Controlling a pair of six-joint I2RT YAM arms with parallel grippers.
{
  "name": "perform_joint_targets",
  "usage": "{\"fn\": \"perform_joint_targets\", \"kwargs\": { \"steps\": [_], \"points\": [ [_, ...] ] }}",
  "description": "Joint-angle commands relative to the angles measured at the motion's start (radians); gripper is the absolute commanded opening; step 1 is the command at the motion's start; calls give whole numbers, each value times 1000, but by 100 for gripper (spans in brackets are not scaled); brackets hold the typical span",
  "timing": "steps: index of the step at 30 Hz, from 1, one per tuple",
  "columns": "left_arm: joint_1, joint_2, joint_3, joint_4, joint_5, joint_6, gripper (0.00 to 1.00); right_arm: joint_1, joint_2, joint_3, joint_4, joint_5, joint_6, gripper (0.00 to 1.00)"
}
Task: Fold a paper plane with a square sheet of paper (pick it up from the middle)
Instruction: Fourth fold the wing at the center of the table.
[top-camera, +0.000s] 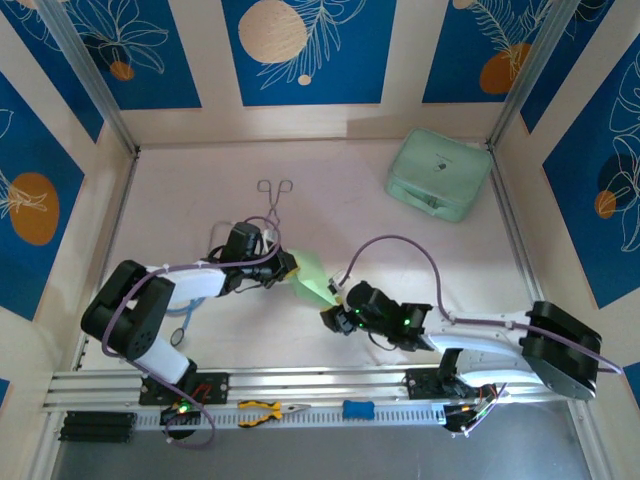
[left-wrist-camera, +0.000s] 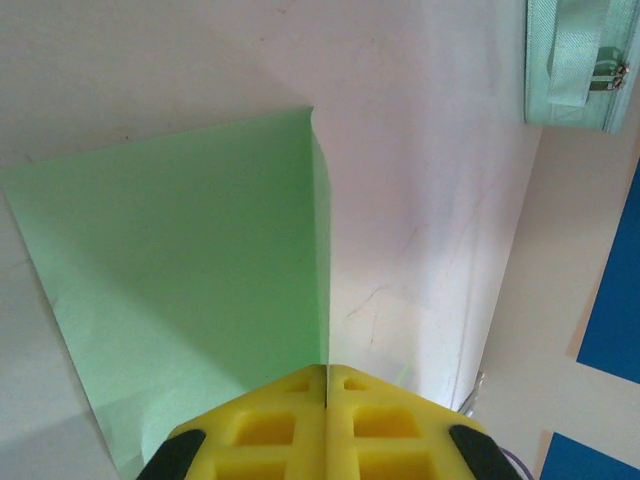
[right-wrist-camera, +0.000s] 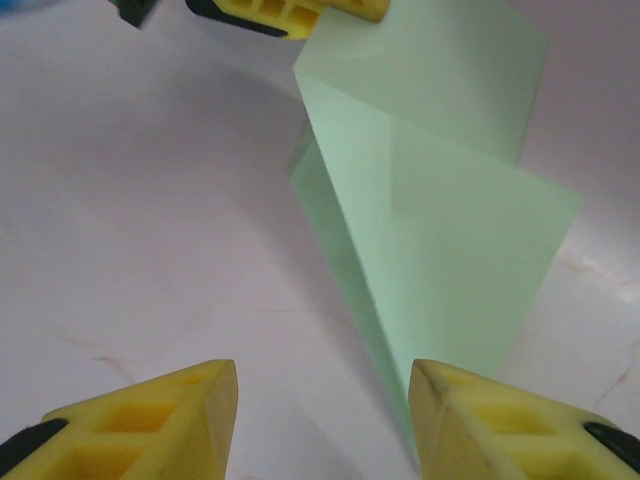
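The light-green sheet of paper (top-camera: 313, 280) lies mid-table between my two grippers, folded over with one flap standing up along a crease (right-wrist-camera: 450, 220). My left gripper (top-camera: 290, 268) is shut on the paper's left edge. In the left wrist view the sheet (left-wrist-camera: 190, 290) runs straight into the closed yellow fingertips of the left gripper (left-wrist-camera: 327, 372). My right gripper (top-camera: 333, 315) stands part open around the paper's near right corner. The paper's corner is between the yellow fingers of the right gripper (right-wrist-camera: 325, 400), and the paper's edge lies beside the right one. The left gripper's fingers (right-wrist-camera: 290, 12) show at the top of the right wrist view.
A bulky mint-green case (top-camera: 438, 174) sits at the back right and appears again as a mint-green case (left-wrist-camera: 580, 60) in the left wrist view. Metal tongs (top-camera: 275, 195) lie behind the paper. Pliers (top-camera: 265, 410) and a blue block (top-camera: 357, 409) rest on the front rail.
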Motion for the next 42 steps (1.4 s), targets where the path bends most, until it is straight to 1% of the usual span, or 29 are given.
{"fn": "perform_joint_targets", "kwargs": {
  "steps": [1, 3, 9, 14, 18, 24, 29, 36, 39, 42],
  "points": [
    [-10, -23, 6, -23, -16, 0, 2, 44, 72, 39, 87, 186, -184, 49],
    [-11, -22, 10, -32, -15, 3, 2, 54, 120, 52, 119, 230, -209, 50],
    [-11, -34, 23, -73, -19, 25, 3, 55, 187, 65, 162, 272, -212, 49],
    [-11, -37, 25, -81, -20, 32, 3, 52, 197, 59, 168, 227, -202, 48],
    [-11, -29, 31, -84, -11, 33, 3, 43, 198, 22, 248, 185, -182, 50],
    [-11, -34, 26, -83, -9, 36, 3, 42, 217, 21, 276, 137, -243, 50],
    [-11, -25, 28, -79, 0, 34, 3, 40, 225, 17, 284, 141, -307, 50],
    [-11, -26, 28, -84, 4, 33, 3, 30, 234, 27, 278, 130, -334, 50],
    [-11, -25, 29, -86, 6, 32, 3, 29, 256, 31, 305, 198, -318, 50],
    [-11, -25, 29, -86, 9, 33, 2, 14, 272, 35, 319, 183, -323, 50]
  ]
}}
